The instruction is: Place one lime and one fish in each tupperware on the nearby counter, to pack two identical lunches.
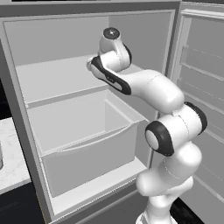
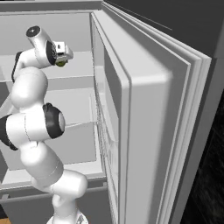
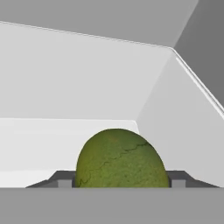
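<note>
A green lime (image 3: 121, 159) with a cracked skin sits on the fridge's upper shelf (image 1: 52, 81), right in front of the hand camera. My gripper (image 3: 121, 183) has a fingertip against each side of it, closed on the lime. In the right base view the gripper (image 2: 61, 60) reaches into the fridge at shelf height, with the lime (image 2: 61, 64) showing green under the hand. The white marbled counter (image 1: 9, 162) lies at the far left. The fish and the tupperware are out of view.
The open fridge has a grey back wall and side walls close around the hand. A large pale drawer (image 1: 87, 148) stands below the shelf. The open fridge door (image 2: 144, 122) stands to the right of the arm.
</note>
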